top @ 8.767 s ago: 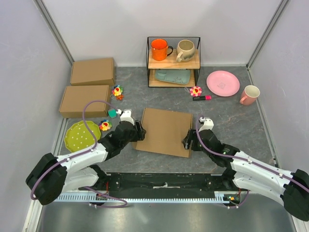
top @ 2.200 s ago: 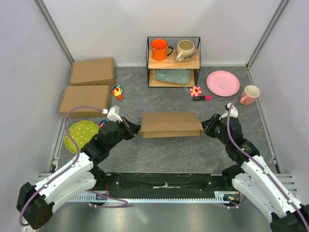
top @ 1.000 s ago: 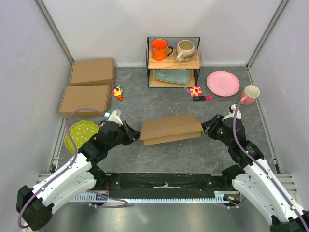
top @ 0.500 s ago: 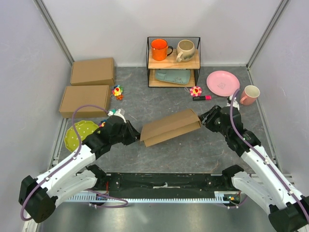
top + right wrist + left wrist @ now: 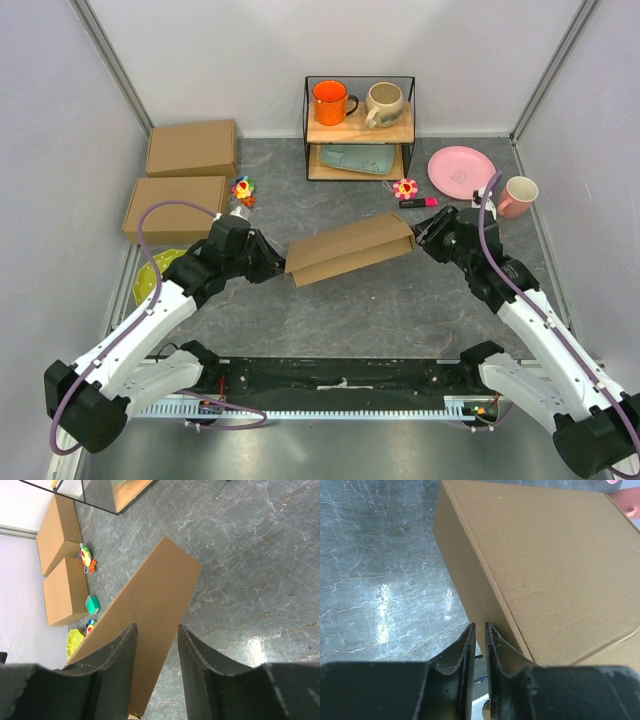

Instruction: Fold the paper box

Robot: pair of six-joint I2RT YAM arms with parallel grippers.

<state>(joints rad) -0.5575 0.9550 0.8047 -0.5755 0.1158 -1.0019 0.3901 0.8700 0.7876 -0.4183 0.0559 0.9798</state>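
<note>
**Inspector A:** Operator, your desk (image 5: 380, 310) is a grey marbled surface. The paper box (image 5: 345, 250) is at mid-desk, folded shut. It sits aslant between your two arms, its left end nearer the bases and its right end farther back. It hangs clear of the desk.

**Inspector B:** The two spare cardboard boxes (image 5: 176, 208) lie closed at the far left, one behind the other, well apart from yours. The wire shelf (image 5: 352, 131) stands at the back wall with an orange mug and a beige mug on its upper board. A pink plate (image 5: 462, 172) lies to its right.

**Inspector A:** Your right pincer (image 5: 156, 628) stands about half wide, both fingertips in front of the box's right end. Cardboard lies beyond the gap, so we record it as not gripping.

**Inspector B:** Your left pincer (image 5: 479, 626) is narrow, with only a slit between the fingers. Its tips are at the lower edge of the box's left end. We cannot tell whether any cardboard is pinched there.

**Inspector A:** A pink mug (image 5: 517, 196) stands near the right wall, beside your right arm.
</note>
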